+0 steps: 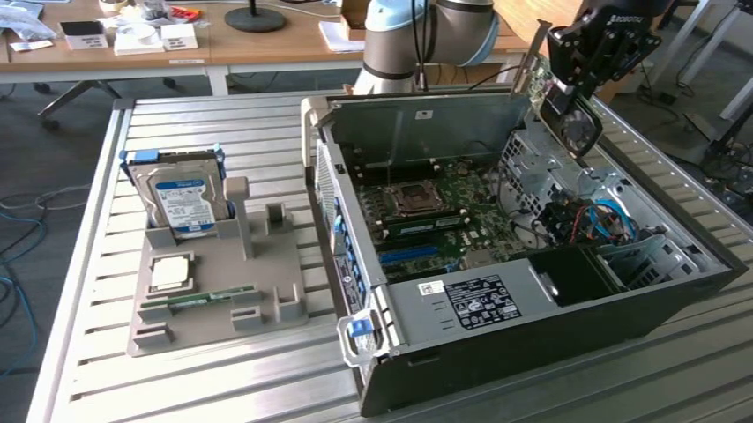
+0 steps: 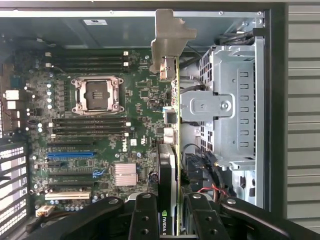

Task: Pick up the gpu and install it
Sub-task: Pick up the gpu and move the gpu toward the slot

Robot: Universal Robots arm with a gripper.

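Two fingers [image 2: 144, 220] clamp gpu [image 2: 167, 165] edge-on over open case [image 1: 565, 348]; card face hidden.

Claw [image 2: 172, 202]: matte black.
Gpu [image 2: 167, 165]: black face, green-and-white logo, yellow-green board edge, pale grey metal bracket.
Motherboard [image 2: 140, 100]: dark green, speckled with silver parts. One bright blue slot [image 2: 72, 154] and a silver finned heatsink [image 2: 125, 173].
Computer case [image 1: 553, 352]: black outside, bare grey steel within. Blue cables [image 1: 612, 220] at right centre of the exterior view.
Hard drive [image 1: 182, 201], left of centre: silver, blue-and-white label.
Holder [image 1: 224, 291] beneath it: plain grey.
Desk [image 1: 235, 123]: pale metal, striped by parallel slats.
Robot arm [image 1: 412, 35], top centre: light grey with a sky-blue band.
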